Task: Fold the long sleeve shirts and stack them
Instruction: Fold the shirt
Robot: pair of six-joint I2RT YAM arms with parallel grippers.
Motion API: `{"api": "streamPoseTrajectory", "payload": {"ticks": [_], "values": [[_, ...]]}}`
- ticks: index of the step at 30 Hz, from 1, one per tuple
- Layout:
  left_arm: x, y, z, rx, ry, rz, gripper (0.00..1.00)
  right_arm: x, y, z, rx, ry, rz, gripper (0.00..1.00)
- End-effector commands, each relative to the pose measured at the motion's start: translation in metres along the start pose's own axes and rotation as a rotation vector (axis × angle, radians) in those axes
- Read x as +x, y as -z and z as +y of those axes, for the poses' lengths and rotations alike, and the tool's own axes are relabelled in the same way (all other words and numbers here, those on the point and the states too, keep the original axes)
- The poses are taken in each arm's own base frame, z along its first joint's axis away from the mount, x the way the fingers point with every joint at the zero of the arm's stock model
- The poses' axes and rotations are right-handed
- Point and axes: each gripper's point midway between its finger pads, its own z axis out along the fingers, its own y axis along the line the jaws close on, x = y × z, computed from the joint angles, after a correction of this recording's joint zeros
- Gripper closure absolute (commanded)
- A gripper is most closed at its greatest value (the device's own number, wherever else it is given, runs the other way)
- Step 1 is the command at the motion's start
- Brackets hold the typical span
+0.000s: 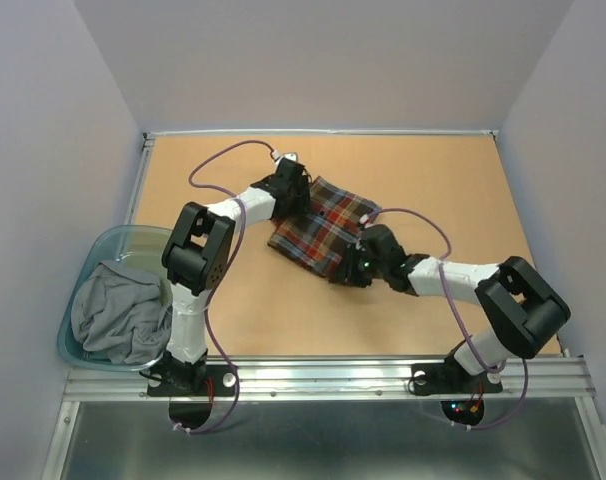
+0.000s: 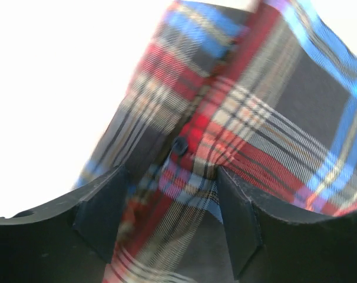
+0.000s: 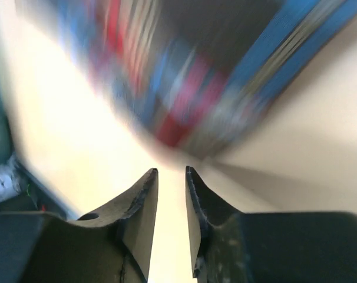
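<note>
I am working on the shirt (image 1: 321, 226), a plaid one in red, dark and blue, which is lying bunched and partly folded near the middle of the table (image 1: 453, 190).

I am reaching my left gripper (image 2: 167, 177) over the shirt's far left corner, as the top view shows. Its jaws are standing wide apart. In the left wrist view plaid cloth is filling the space between the two fingers (image 2: 102, 212) and running on beyond them. A dark button (image 2: 179, 146) is sitting on a fold just ahead of the gap. I cannot tell whether the fingers are pressing into the cloth or only hovering over it.

I am holding my right gripper (image 3: 169, 172) low at the shirt's near right edge. Its fingers are almost together, with a thin slit between them, and only bare table is showing through it. Nothing is being gripped there. The shirt is just ahead of the fingertips in the right wrist view, badly blurred, so I cannot say whether the tips are touching its hem.

At the table's left edge a clear bluish tub (image 1: 101, 243) is sitting beside my left arm, with grey cloth (image 1: 118, 312) heaped in it.
</note>
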Motion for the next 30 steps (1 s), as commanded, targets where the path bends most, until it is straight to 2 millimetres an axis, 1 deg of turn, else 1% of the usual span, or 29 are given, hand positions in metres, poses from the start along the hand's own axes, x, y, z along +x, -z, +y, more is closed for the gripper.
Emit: {"api": "streamPoseTrajectory", "payload": {"ticks": [1,2,3,4,6,7,8,9,10,11,12,13,14,15,16,17,18,19,20,21,22,23,24,25,26,27,28,30], "values": [[-0.047,-0.006,0.017,-0.06,-0.11,-0.098,0.26,0.036,-0.003,0.066,-0.102,0.02,0.051,0.63],[-0.055,-0.006,0.013,-0.042,-0.115,-0.118,0.25,0.036,-0.004,0.073,-0.115,0.035,0.057,0.6],[-0.064,-0.001,0.01,-0.03,-0.119,-0.141,0.24,0.03,0.0,0.086,-0.147,0.042,0.045,0.55],[-0.07,0.002,0.009,-0.024,-0.114,-0.156,0.23,0.023,0.002,0.089,-0.147,0.047,0.017,0.47],[-0.081,0.012,0.007,-0.002,-0.098,-0.194,0.21,0.003,0.012,0.1,-0.153,0.105,-0.05,0.4],[-0.091,0.025,0.006,0.012,-0.081,-0.225,0.2,-0.009,0.02,0.097,-0.129,0.109,-0.081,0.39],[-0.094,0.032,0.007,0.017,-0.069,-0.24,0.19,-0.018,0.026,0.095,-0.12,0.118,-0.099,0.38],[-0.107,0.052,0.004,0.034,-0.052,-0.28,0.18,-0.037,0.033,0.083,-0.08,0.115,-0.133,0.37],[-0.105,0.059,0.008,0.032,-0.032,-0.282,0.16,-0.051,0.042,0.081,-0.084,0.109,-0.16,0.37],[-0.107,0.068,0.008,0.037,-0.018,-0.295,0.16,-0.064,0.047,0.075,-0.081,0.099,-0.181,0.37],[-0.108,0.086,0.008,0.053,0.023,-0.313,0.15,-0.093,0.057,0.059,-0.068,0.071,-0.226,0.37],[-0.108,0.094,0.007,0.065,0.042,-0.318,0.15,-0.109,0.063,0.052,-0.065,0.058,-0.253,0.38],[-0.104,0.102,0.005,0.087,0.064,-0.312,0.15,-0.123,0.065,0.044,-0.057,0.062,-0.27,0.38],[-0.096,0.115,0.006,0.104,0.118,-0.299,0.15,-0.153,0.078,0.037,-0.061,0.044,-0.32,0.38],[-0.092,0.12,0.006,0.11,0.151,-0.297,0.15,-0.169,0.08,0.031,-0.054,0.04,-0.34,0.38],[-0.082,0.124,0.006,0.119,0.17,-0.274,0.15,-0.181,0.082,0.025,-0.046,0.037,-0.354,0.38],[-0.074,0.127,0.007,0.12,0.193,-0.26,0.14,-0.19,0.071,0.009,-0.021,0.017,-0.338,0.38],[-0.056,0.129,0.01,0.113,0.215,-0.232,0.15,-0.206,0.074,-0.001,-0.02,0.01,-0.349,0.38],[-0.045,0.13,0.01,0.116,0.263,-0.203,0.15,-0.226,0.078,0.002,-0.034,0.024,-0.375,0.38],[-0.035,0.129,0.01,0.124,0.286,-0.182,0.15,-0.232,0.063,-0.014,-0.013,0.015,-0.347,0.38],[-0.017,0.126,0.01,0.135,0.295,-0.147,0.15,-0.251,0.067,-0.014,-0.021,0.022,-0.376,0.38],[-0.008,0.123,0.011,0.135,0.305,-0.126,0.16,-0.248,0.056,-0.028,-0.004,0.004,-0.347,0.38],[0.0,0.121,0.011,0.135,0.323,-0.109,0.16,-0.263,0.056,-0.024,-0.012,0.028,-0.367,0.38],[0.014,0.112,0.016,0.119,0.326,-0.073,0.16,-0.263,0.04,-0.039,0.001,0.012,-0.334,0.38],[0.019,0.109,0.017,0.114,0.33,-0.061,0.17,-0.267,0.035,-0.042,0.001,0.018,-0.33,0.38],[0.024,0.105,0.019,0.103,0.335,-0.049,0.17,-0.274,0.032,-0.04,-0.008,0.031,-0.333,0.38],[0.033,0.099,0.023,0.083,0.342,-0.031,0.18,-0.269,0.018,-0.049,-0.008,0.025,-0.296,0.38],[0.036,0.092,0.026,0.073,0.349,-0.029,0.19,-0.266,0.007,-0.055,-0.014,0.019,-0.269,0.38]]}}
